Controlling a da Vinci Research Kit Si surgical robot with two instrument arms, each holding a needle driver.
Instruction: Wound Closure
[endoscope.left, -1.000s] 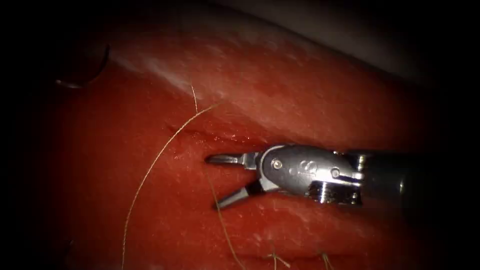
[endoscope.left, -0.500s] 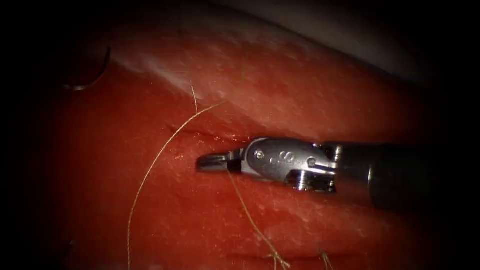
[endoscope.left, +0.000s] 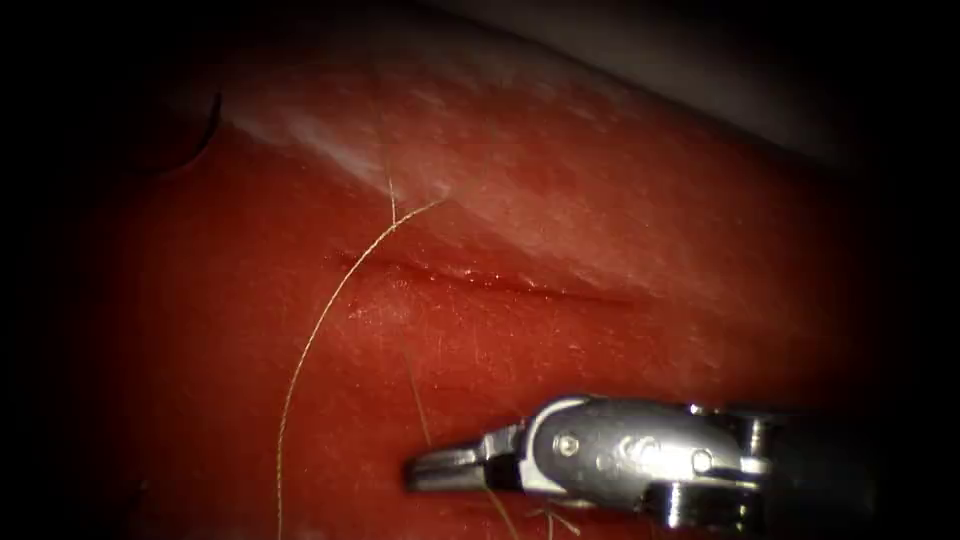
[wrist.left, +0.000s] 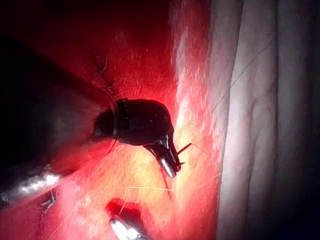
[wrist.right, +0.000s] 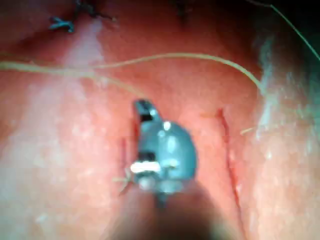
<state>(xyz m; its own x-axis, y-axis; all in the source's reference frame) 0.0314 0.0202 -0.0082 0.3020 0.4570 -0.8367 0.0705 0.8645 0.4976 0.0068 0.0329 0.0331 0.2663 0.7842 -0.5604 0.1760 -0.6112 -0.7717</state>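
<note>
Steel jaws of my right tool (endoscope.left: 425, 470) are clamped on the thread (endoscope.left: 330, 310) below the cut (endoscope.left: 480, 280); my left tool's (wrist.left: 170, 165) state I cannot tell.

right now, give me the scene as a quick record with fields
right tool: jaws shut, apparently on the thread; below the cut in the endoscope view
left tool: over the tissue; what it holds cannot be told
needle: possibly the dark curve at the tissue's far left edge; unsure
</note>
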